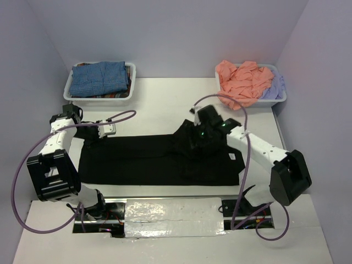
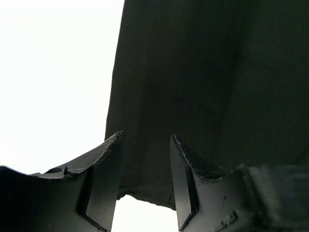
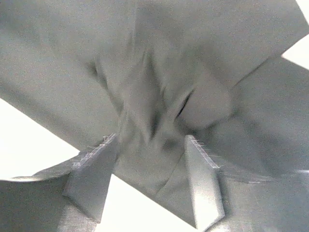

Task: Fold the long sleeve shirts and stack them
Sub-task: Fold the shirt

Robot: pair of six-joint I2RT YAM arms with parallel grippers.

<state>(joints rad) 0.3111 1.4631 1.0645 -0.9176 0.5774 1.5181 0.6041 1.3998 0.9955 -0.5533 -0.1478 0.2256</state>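
A large black long sleeve shirt (image 1: pixel 143 162) lies spread in a long band across the table, with a bunched fold near its upper middle. My left gripper (image 1: pixel 93 136) hovers at the shirt's upper left corner. In the left wrist view that gripper (image 2: pixel 145 145) is open, and the black cloth's (image 2: pixel 193 72) edge lies between and beyond the fingers, ungripped. My right gripper (image 1: pixel 193 137) is over the bunched fold. In the right wrist view it (image 3: pixel 152 145) stands open above wrinkled cloth (image 3: pixel 72 72), holding nothing.
A white bin (image 1: pixel 69 88) at the back left holds a folded blue-checked shirt (image 1: pixel 100 78). Another white bin (image 1: pixel 280 100) at the back right holds a crumpled salmon-pink shirt (image 1: pixel 245 81) and a pale lavender one (image 1: pixel 275 88). A small white label (image 1: pixel 234 158) shows on the black shirt's right part.
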